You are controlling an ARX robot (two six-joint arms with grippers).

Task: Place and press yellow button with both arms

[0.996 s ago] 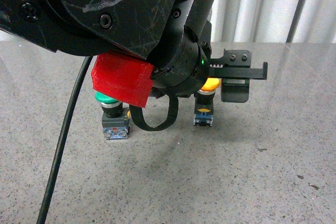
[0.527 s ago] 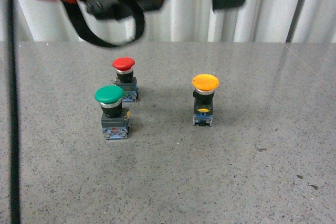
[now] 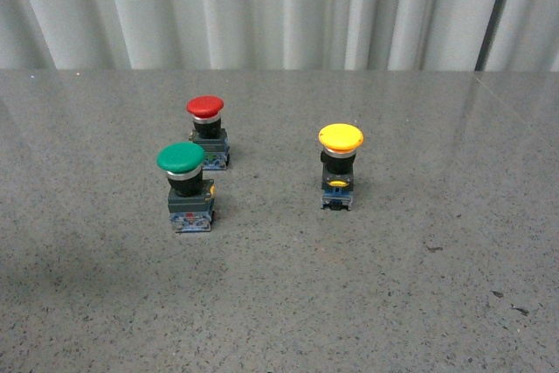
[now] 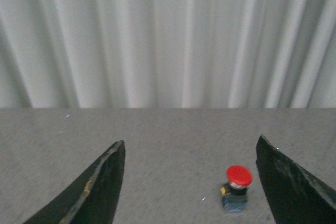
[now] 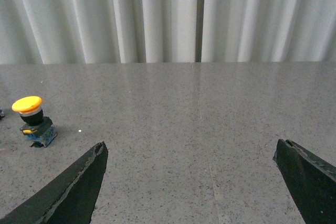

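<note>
The yellow button (image 3: 340,168) stands upright on the grey speckled table (image 3: 367,303), right of centre. It has a yellow mushroom cap, a black body and a blue base. It also shows in the right wrist view (image 5: 32,120), off to the side of my right gripper (image 5: 190,153), which is open and empty with bare table between its fingers. My left gripper (image 4: 189,148) is open and empty; the red button (image 4: 236,187) sits far ahead between its fingers. Neither arm shows in the front view.
A green-capped button (image 3: 187,186) stands left of centre and a red-capped button (image 3: 208,131) just behind it. A white pleated curtain (image 3: 279,6) closes off the table's far edge. A thin seam (image 5: 207,145) runs along the table surface.
The black arm with the red part that filled the front view has risen and left the picture. All three buttons stand where they were.
</note>
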